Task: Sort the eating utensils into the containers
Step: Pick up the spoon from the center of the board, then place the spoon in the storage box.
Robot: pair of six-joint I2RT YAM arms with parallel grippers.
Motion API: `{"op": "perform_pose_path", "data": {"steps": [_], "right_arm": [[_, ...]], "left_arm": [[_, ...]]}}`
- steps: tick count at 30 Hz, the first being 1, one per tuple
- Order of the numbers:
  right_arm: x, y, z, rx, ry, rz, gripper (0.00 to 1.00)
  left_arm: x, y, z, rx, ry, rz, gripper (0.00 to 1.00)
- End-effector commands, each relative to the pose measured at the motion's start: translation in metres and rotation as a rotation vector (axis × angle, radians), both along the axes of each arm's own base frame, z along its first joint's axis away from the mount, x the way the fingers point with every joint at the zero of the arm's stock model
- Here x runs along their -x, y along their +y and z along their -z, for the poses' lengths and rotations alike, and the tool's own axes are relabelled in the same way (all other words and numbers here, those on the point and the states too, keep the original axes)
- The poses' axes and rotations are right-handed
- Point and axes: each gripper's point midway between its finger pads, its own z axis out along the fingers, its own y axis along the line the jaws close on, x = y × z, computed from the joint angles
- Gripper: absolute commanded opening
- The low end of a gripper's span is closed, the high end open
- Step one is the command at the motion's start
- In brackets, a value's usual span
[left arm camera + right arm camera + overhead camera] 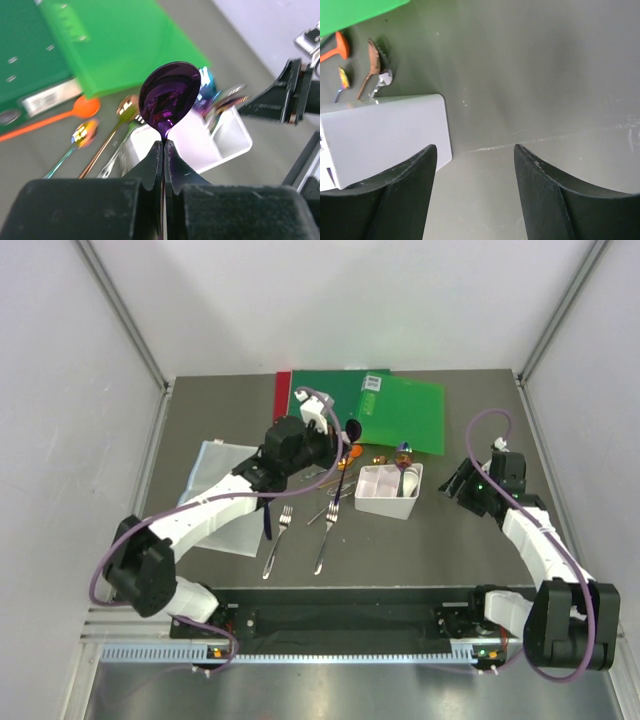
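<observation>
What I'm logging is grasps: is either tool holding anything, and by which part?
The left tool grips the purple spoon by its handle, right below the bowl. The right tool is open and holds nothing.

No legible text; folder label (48, 98) blurred.

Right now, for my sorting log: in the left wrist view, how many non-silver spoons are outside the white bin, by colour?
Glossy purple spoon, held by left gripper: 1
Orange spoon: 1
Rainbow-metallic spoon: 1
Copper-coloured spoon: 1
Total: 4
</observation>
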Motion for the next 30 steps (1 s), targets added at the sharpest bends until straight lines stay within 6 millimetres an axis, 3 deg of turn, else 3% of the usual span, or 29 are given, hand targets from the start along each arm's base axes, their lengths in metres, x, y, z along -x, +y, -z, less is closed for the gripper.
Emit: {"op": "perform_pose_path", "data": {"steps": [1, 5, 11, 18, 24, 30], "right_arm": [[-0.005, -0.002, -0.02, 0.001, -0.065, 0.002, 0.63], [-0.002, -0.004, -0.021, 0.02, -0.059, -0.007, 0.63], [-0.002, -0.004, -0.017, 0.025, -0.05, -0.015, 0.63], [-0.005, -0.004, -0.009, 0.027, -0.03, -0.028, 0.63], [-0.004, -0.002, -0.004, 0.023, -0.021, -0.04, 0.64], [-0.003, -0.002, -0.004, 0.032, -0.021, -0.05, 0.64]], "left_arm": [[-0.021, -0.038, -0.059, 0.227, -0.122, 0.02, 0.0], [-0.025, -0.063, -0.066, 0.251, -0.149, 0.016, 0.0], [-0.027, -0.075, -0.089, 0.357, -0.203, -0.021, 0.0], [-0.007, -0.103, -0.099, 0.38, -0.25, -0.015, 0.0], [0.0, -0.129, -0.083, 0.427, -0.244, 0.019, 0.0], [0.004, -0.148, -0.061, 0.364, -0.279, 0.006, 0.0]]}}
